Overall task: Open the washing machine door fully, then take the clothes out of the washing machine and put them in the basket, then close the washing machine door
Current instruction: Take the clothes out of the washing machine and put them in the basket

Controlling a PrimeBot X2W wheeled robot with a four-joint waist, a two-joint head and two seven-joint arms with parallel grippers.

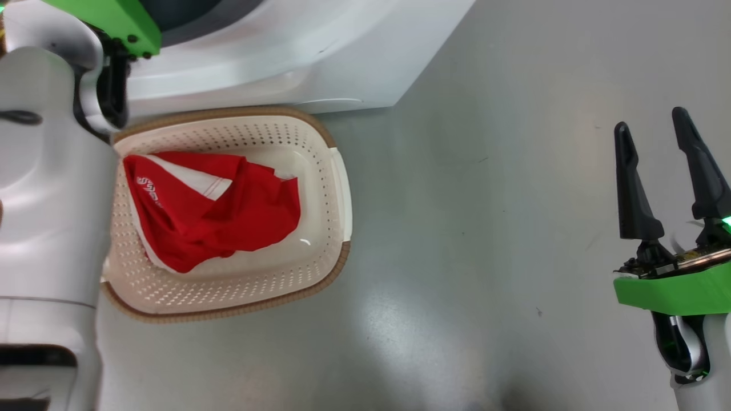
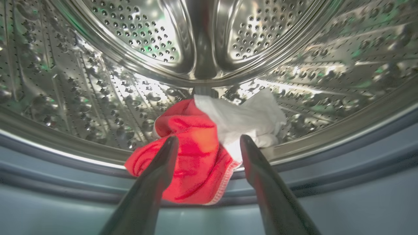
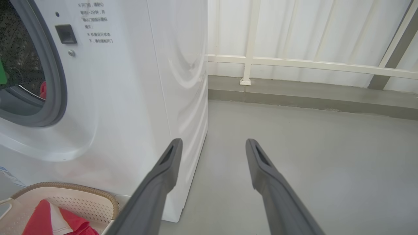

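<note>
Spread wide, the left gripper [image 2: 209,138] reaches into the washing machine [image 2: 294,58]. Its two fingers stand either side of a red-and-white garment [image 2: 196,153] that lies at the drum's front edge and hangs over the grey rubber ring [image 2: 49,169] (whether they touch the cloth, I cannot tell). On the floor [image 1: 514,228], just beside the machine's front, the basket [image 1: 337,171] holds a second red-and-white garment [image 1: 228,217] toward its left side. Well apart, the right gripper [image 1: 650,120] hangs over the floor, fingers parted and empty.

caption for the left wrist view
Open left jaws aimed at red-and-white clothes draped over the lip of the steel drum
</note>
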